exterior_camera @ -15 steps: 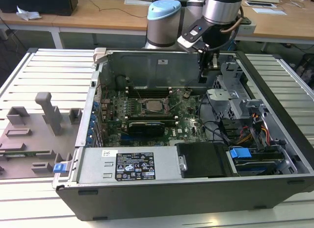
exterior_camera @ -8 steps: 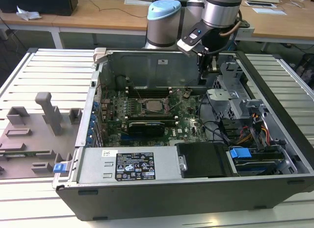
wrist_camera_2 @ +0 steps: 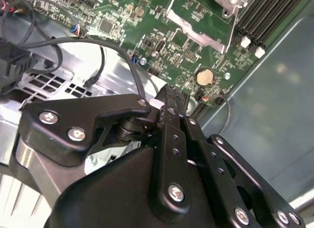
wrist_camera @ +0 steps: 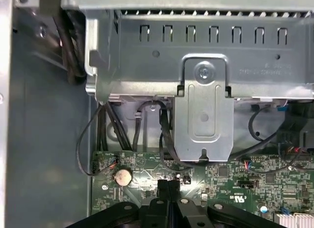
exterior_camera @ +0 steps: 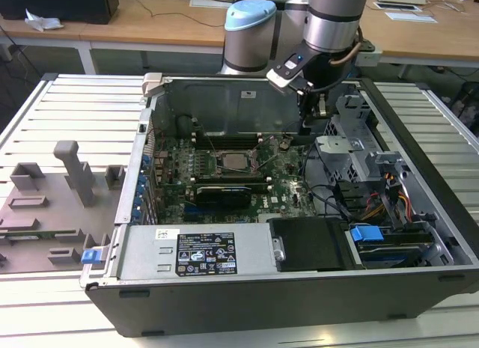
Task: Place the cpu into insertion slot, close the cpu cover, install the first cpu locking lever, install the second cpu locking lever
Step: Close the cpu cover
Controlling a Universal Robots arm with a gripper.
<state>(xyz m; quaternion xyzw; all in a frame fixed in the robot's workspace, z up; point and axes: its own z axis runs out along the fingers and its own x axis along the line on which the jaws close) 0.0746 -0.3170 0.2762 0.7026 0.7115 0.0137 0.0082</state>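
An open computer case (exterior_camera: 247,288) sits on a slatted table (exterior_camera: 67,108). The green motherboard (exterior_camera: 172,176) lies flat on the case floor. The arm (exterior_camera: 337,19) reaches down into the case at the board's edge toward the exterior view's right, next to the metal drive cage (exterior_camera: 352,150).

The gripper (exterior_camera: 305,127) hangs just above the board at the corner where the coin battery (wrist_camera: 122,176) sits. In both wrist views its two black fingers (wrist_camera: 163,189) are pressed flat together, with nothing between them. Their tips (wrist_camera_2: 169,93) point at the board close to the battery (wrist_camera_2: 204,77) and a bundle of thin black cables (wrist_camera: 162,135). From the pictures I cannot tell whether the tips touch the board.

The cpu (exterior_camera: 238,159) is a small silver square lying flat in the insertion slot (exterior_camera: 252,164) near the middle of the board. It is well apart from the gripper and just beside the long black memory slots (exterior_camera: 224,189). Thin wire levers (exterior_camera: 214,144) stand up at an angle beside the slot. In the second wrist view a silver frame (wrist_camera_2: 201,36) shows at the slot's edge. I cannot tell whether this frame is lying down over the chip or lifted.

A grey plastic fixture (exterior_camera: 71,172) stands on the table outside the case, toward the exterior view's left.
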